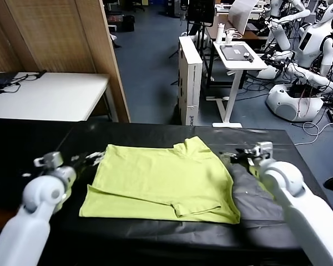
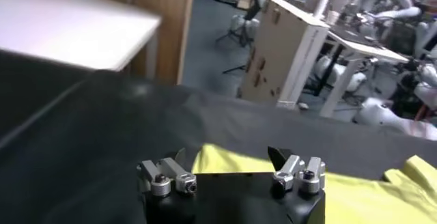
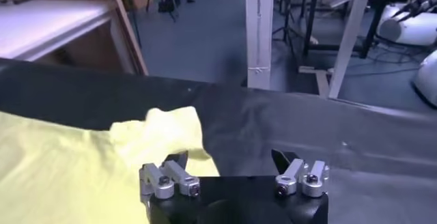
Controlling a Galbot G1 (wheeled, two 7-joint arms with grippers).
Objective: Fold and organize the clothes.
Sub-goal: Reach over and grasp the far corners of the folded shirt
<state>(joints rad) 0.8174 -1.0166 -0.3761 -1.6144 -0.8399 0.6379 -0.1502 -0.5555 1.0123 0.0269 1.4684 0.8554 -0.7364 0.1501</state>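
The clothes are one lime yellow-green T-shirt [image 1: 164,185], partly folded and lying flat on the black table [image 1: 33,138]. A sleeve sticks up at its far right corner and a folded flap lies along the near edge. My left gripper [image 1: 91,158] hovers open at the shirt's left edge, with the shirt's corner [image 2: 225,162] showing between its fingers. My right gripper [image 1: 233,157] stands open at the shirt's far right corner, beside the sleeve [image 3: 171,133]. Neither holds anything.
A white desk [image 1: 50,94] and a wooden partition [image 1: 94,50] stand behind the table on the left. Beyond the far edge are a white cabinet [image 1: 190,77], a small white stand table [image 1: 238,55] and other parked robots [image 1: 305,61].
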